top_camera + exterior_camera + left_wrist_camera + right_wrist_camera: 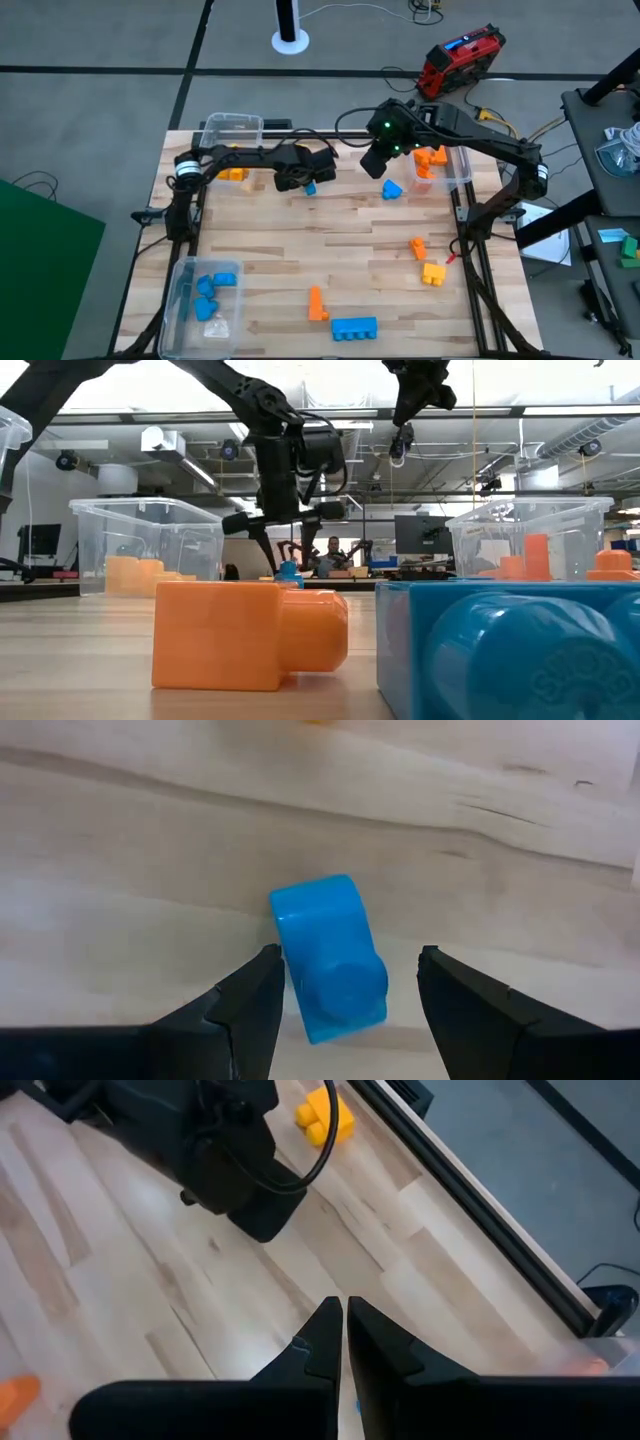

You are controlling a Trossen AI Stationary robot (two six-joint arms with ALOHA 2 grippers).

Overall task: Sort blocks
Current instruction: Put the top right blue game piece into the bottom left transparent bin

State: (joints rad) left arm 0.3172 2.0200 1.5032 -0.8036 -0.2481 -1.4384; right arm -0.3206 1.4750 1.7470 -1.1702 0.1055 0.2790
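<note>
The left gripper [345, 995] sits low over the counter [300, 250] toward eleven o'clock, jaws spread wide on either side of a small blue block [330, 960] without touching it. The right gripper [345, 1335] hangs higher toward one o'clock, jaws pressed together and empty. Other blocks [355, 327] lie scattered at six and four o'clock.

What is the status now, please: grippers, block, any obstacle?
Left gripper open, straddling small blue block on table, not closed. Right gripper shut, empty, raised near orange bin. Nothing blocking the block.
</note>
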